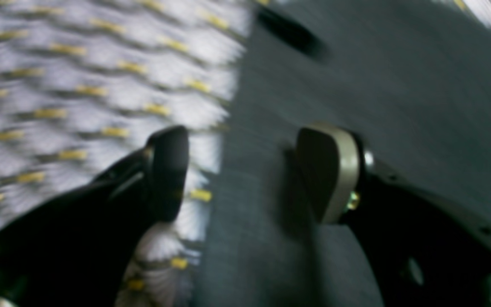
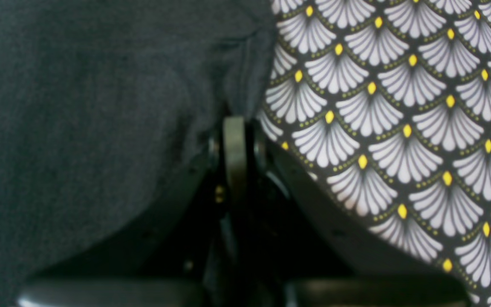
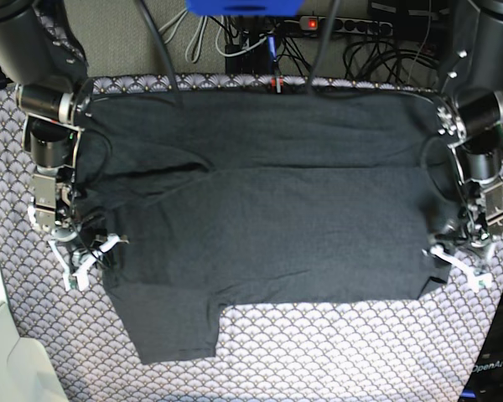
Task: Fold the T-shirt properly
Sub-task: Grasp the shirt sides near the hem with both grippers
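Right gripper (image 2: 235, 128): we see the jaws pressed together at the T-shirt's (image 3: 260, 218) edge. In the right wrist view dark fabric bunches against the closed fingers, so we read it as pinching the shirt's border. In the base view this gripper sits at the shirt's edge on that view's left, beside the sleeve that hangs toward the near side.

Left gripper (image 1: 245, 175): jaws spread wide, nothing between them. The left wrist view is motion-blurred; one finger (image 1: 166, 170) hangs over the tablecloth (image 1: 79, 85), the other over the dark shirt, straddling the cloth's edge. We cannot tell whether either finger touches the fabric. In the base view it stands at the shirt's corner on that view's right.

The T-shirt lies spread across the scallop-patterned tablecloth between the two grippers, wide side running from one arm to the other, some creases across the middle.

Writing: we make out "OpenArm" lettering (image 3: 495, 365) on the arm base at the base view's lower right corner. No print on the shirt is legible to us.
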Robot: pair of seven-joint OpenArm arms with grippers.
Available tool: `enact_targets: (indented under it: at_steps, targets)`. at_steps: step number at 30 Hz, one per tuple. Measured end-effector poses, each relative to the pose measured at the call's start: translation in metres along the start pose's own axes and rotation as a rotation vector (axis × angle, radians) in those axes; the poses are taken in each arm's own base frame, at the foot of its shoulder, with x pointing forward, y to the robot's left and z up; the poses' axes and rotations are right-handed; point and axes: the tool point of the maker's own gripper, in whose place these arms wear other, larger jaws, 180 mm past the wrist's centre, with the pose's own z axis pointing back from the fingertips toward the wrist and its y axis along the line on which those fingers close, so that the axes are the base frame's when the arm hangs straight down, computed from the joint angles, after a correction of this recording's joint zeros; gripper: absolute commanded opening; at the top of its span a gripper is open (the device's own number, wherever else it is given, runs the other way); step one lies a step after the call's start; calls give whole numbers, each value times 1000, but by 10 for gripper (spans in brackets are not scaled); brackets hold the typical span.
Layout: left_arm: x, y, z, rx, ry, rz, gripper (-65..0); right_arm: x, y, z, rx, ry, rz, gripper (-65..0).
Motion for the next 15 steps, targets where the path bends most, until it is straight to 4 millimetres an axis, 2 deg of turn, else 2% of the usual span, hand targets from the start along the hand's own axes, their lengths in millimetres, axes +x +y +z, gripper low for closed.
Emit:
enact_targets:
  at_steps: [4, 15]
  targets:
    - [-15, 2, -3, 4, 17, 13, -226, 0, 0, 0, -1, 2, 2, -650]
    - [-15, -3, -3, -5, 16, 12, -226, 0, 0, 0, -1, 1, 2, -650]
